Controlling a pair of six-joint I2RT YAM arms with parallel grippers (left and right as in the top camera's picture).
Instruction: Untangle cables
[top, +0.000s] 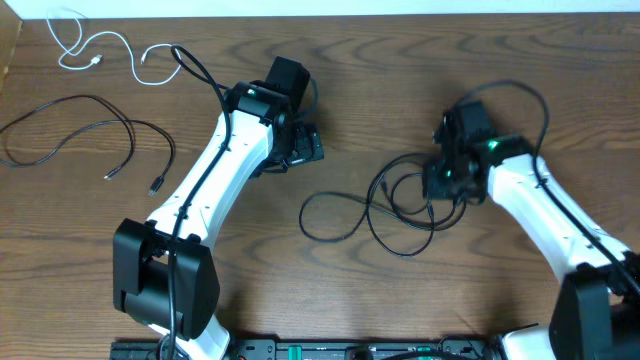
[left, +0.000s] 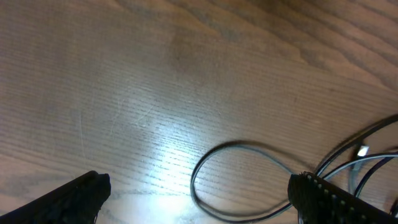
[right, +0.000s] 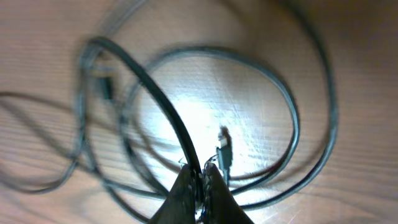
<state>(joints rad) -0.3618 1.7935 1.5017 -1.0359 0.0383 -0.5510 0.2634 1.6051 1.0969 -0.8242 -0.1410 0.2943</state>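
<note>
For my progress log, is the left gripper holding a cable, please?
No, the left gripper is wide open, with nothing clamped between its jaws.

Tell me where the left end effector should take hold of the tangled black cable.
Take the tangled black cable by its lone outer loop, away from the crossed coils. That loop lies flat on the table as a single strand, to the right of the open left end effector, so move above the loop, then come straight down. The right end effector pinches the tangled side.

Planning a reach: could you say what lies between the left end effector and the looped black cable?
Overhead shows only bare table between the left end effector and looped black cable.
</note>
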